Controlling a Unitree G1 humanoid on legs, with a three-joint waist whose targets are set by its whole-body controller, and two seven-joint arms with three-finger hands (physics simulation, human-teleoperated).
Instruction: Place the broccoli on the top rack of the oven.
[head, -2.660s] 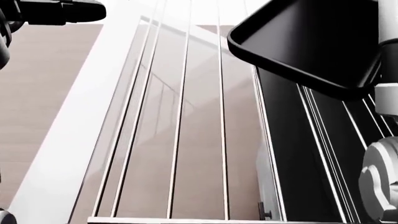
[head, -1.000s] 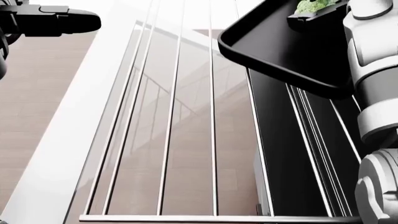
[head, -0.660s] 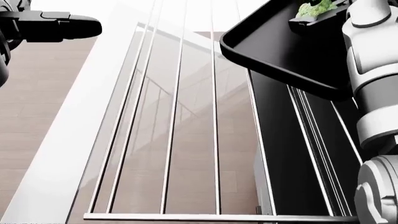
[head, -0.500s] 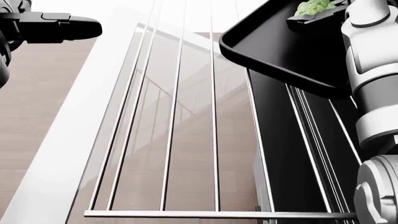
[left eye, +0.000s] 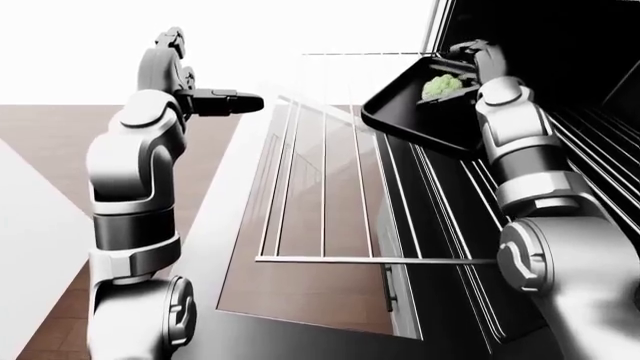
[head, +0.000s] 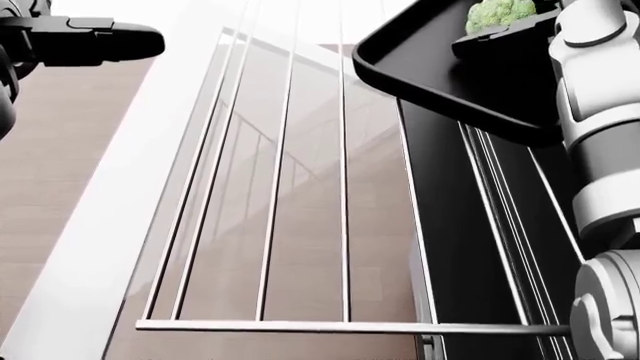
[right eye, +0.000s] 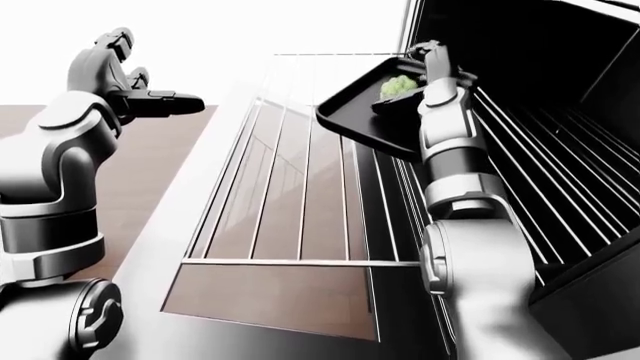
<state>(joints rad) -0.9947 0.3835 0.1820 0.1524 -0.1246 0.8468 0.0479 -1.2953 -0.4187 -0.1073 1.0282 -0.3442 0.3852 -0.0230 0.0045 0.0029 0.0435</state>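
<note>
Green broccoli (head: 495, 13) is just over the black tray (left eye: 405, 112) on the oven rack (right eye: 545, 161), gripped by the right hand (left eye: 462, 69); release remains. Left hand (left eye: 215, 102) hangs idle, fingers extended.

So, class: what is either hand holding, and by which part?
The right hand grips the broccoli from its underside, over the black tray. The left hand holds nothing.
</note>
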